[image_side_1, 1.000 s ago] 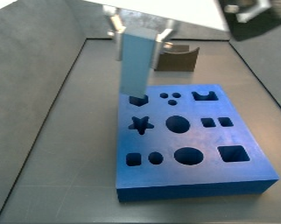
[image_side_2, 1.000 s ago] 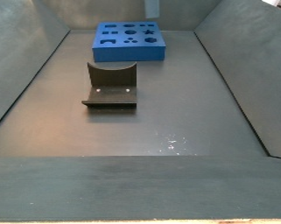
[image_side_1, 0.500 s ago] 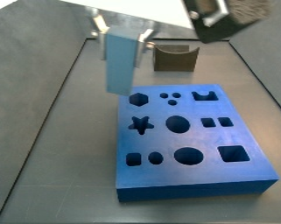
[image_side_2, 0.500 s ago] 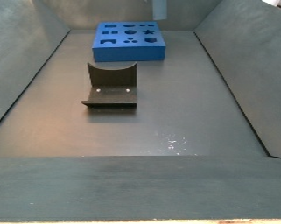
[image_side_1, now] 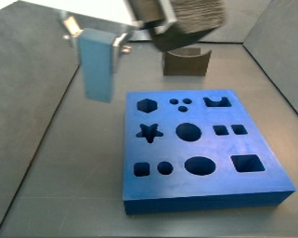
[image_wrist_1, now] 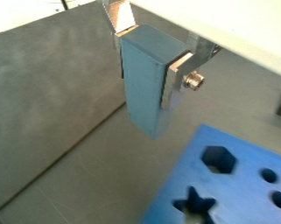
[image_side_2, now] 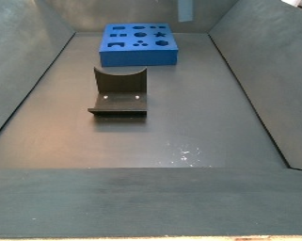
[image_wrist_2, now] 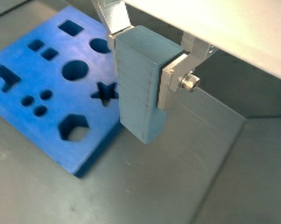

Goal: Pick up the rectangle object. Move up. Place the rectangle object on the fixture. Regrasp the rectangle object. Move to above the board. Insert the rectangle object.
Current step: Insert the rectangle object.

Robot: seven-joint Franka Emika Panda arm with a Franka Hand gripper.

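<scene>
The rectangle object [image_side_1: 100, 65] hangs upright in the air, clamped near its top between the silver fingers [image_wrist_1: 178, 80] of the gripper [image_wrist_2: 149, 54], well above the grey floor [image_side_1: 64, 149]. In a side view it sits off the board [image_side_1: 200, 149], beyond the slab's edge nearest the hexagon hole [image_side_1: 144, 105]; in both wrist views the bar's lower end is over bare floor just beside the blue slab's edge. Nothing lies between the bar and the board. The fixture [image_side_1: 186, 61] stands on the floor behind the board, well apart from the bar. In a side view the fixture [image_side_2: 119, 91] shows clearly in front of the board [image_side_2: 139, 44], but there the bar is cut off at the picture's upper edge [image_side_2: 186, 8] and hard to make out.
</scene>
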